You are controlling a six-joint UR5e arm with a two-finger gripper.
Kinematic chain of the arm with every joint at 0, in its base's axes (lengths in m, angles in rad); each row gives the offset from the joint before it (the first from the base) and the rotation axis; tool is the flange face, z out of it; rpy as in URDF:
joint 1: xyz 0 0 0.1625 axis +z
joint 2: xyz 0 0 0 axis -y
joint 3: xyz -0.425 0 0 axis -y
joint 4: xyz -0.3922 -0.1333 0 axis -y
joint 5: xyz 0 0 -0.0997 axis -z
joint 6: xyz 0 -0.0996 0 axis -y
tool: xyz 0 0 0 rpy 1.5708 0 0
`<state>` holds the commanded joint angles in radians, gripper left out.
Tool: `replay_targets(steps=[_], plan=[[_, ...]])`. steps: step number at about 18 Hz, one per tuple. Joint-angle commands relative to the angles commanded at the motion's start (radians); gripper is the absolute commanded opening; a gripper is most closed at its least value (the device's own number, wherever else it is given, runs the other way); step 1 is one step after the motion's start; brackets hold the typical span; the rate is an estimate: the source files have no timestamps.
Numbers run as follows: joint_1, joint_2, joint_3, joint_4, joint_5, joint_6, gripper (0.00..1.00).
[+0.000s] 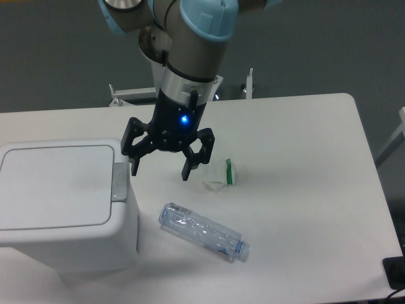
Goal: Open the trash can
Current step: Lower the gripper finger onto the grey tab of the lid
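No text, brand, number or sign can be read anywhere in the view. A green band is seen on the small crumpled clear wrapper (217, 175), but no lettering can be made out on it. A small red-and-white sticker (171, 69) is seen on the arm's base column, too small and blurred to be read. A blue light (184, 119) is shown on the gripper body; it is a plain lamp and no figure or symbol is carried by it. No label is seen on the trash can (63, 202) or on the crushed clear bottle (202, 231).
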<state>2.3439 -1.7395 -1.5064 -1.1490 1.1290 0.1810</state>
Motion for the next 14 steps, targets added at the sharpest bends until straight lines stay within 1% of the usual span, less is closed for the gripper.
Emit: replay_targets(steps=[5, 14], plan=[[-0.008, -0.015, 0.002, 0.005, -0.002, 0.0, 1.0], [-0.014, -0.021, 0.002, 0.006, -0.002, 0.002, 1.0]])
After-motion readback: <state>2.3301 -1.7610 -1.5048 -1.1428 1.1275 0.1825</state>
